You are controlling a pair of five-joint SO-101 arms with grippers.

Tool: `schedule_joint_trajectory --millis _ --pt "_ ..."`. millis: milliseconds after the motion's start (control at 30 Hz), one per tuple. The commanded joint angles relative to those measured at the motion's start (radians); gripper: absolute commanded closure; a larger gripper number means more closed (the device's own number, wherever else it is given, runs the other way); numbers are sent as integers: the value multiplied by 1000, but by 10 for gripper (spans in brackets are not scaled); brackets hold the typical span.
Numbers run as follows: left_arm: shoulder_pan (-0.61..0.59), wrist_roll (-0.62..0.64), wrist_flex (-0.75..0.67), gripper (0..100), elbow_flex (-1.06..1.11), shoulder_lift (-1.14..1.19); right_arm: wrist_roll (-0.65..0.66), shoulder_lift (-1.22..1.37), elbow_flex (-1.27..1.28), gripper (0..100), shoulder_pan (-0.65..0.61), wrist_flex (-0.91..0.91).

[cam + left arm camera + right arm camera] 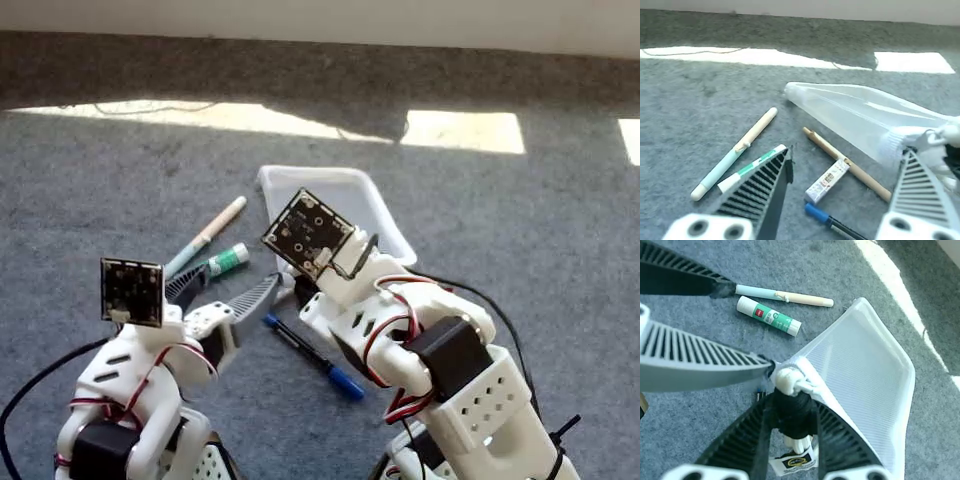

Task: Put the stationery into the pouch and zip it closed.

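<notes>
While the right gripper (792,399) is squeezed tight on one end of the pouch (860,370), the left gripper (847,155) has its two fingers spread wide apart. One pouch can be counted. It is see-through and white, and it lies on the grey carpet (520,220) in the upper middle of the high view.

Five bits of stationery lie outside it: two pens, one glue stick, one wooden stick and one eraser. The pale pen (205,238), mint and cream, and the glue stick (228,260) lie side by side left of the middle of the high view, just by the left gripper's dark finger. The blue-capped pen (318,360) lies in the lower middle, between the two arms.

Seen from the left wrist, the wooden stick (865,177) and the eraser (827,181) touch each other. They sit in the gap between the open fingers, beside the pouch.

The glue stick has a green label with a small red mark, and the eraser has print on it. The words are too small to read.
</notes>
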Motion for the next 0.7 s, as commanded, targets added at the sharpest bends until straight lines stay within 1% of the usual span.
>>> schedule_joint_trajectory --millis 0,100,233,333,467,533,667 --pt "51 23 21 691 -65 -7 11 -30 -54 993 -5 1" --pt "53 20 17 691 -62 -4 8 -31 -54 993 -5 1" --pt "53 14 12 691 -2 -4 6 -31 -54 993 -12 4" --pt "47 -38 -35 694 51 -4 5 -33 -54 993 -12 7" --pt "45 -43 -100 695 119 -4 -25 -33 -56 993 -13 8" --pt "42 -38 -107 695 124 -4 -25 -33 -56 993 -13 12" --pt "-5 -35 -103 695 97 -4 -23 -33 -54 993 -13 39"
